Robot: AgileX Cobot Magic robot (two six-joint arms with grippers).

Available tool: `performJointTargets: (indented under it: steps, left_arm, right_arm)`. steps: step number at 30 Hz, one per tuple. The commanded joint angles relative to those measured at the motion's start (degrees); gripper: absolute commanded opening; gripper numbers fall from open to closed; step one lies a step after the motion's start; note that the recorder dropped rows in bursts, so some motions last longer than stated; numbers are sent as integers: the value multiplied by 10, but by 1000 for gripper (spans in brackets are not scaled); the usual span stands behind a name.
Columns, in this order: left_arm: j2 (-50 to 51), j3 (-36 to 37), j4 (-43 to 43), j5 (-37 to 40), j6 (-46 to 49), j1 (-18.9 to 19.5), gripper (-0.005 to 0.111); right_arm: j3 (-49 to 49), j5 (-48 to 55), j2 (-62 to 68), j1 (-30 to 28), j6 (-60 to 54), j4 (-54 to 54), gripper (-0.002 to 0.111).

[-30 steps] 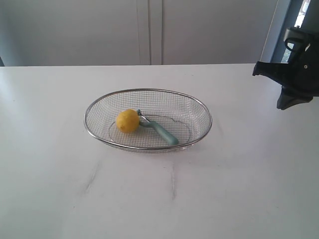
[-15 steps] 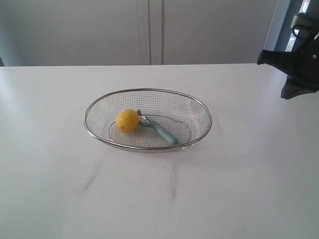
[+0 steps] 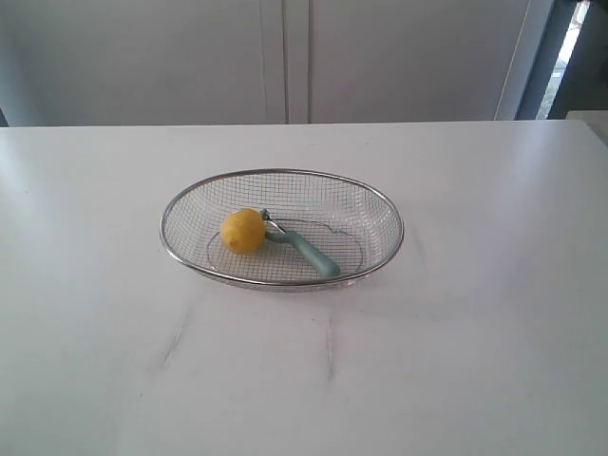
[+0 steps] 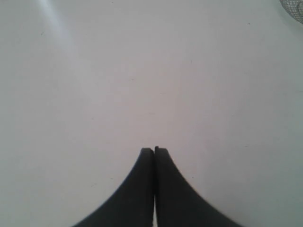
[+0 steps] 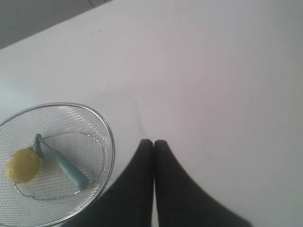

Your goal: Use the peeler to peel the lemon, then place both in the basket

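Observation:
The silver wire-mesh basket (image 3: 382, 205) sits in the middle of the white table. Inside it lie the yellow lemon (image 3: 243, 230) and the teal-handled peeler (image 3: 306, 250), its blade head touching the lemon. Neither arm shows in the exterior view. In the right wrist view the basket (image 5: 107, 128), the lemon (image 5: 22, 165) and the peeler (image 5: 64, 165) appear off to one side of my right gripper (image 5: 153, 141), which is shut and empty above bare table. My left gripper (image 4: 154, 149) is shut and empty over bare table, with only a sliver of basket (image 4: 292, 8) at the frame's corner.
A white table (image 3: 456, 361) spreads all around the basket. Behind it stand pale cabinet doors (image 3: 285, 57), with a dark doorway strip (image 3: 579, 57) at the far right.
The right arm, seen at the right edge of the exterior view a second ago, has drawn back out of that view. The basket, lemon and peeler have not moved.

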Motion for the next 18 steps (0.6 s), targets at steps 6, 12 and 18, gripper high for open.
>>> performJointTargets:
  steps: [6, 12, 18]
  left_arm:
    - [-2, 5, -2, 1, 0, 2, 0]
    - [-2, 5, -2, 1, 0, 2, 0]
    - [-2, 5, -2, 1, 0, 2, 0]
  right_arm:
    - [1, -2, -143, -3, 3, -1, 0]
    - [1, -2, -197, -3, 3, -1, 0]
    - [1, 2, -214, -3, 3, -1, 0]
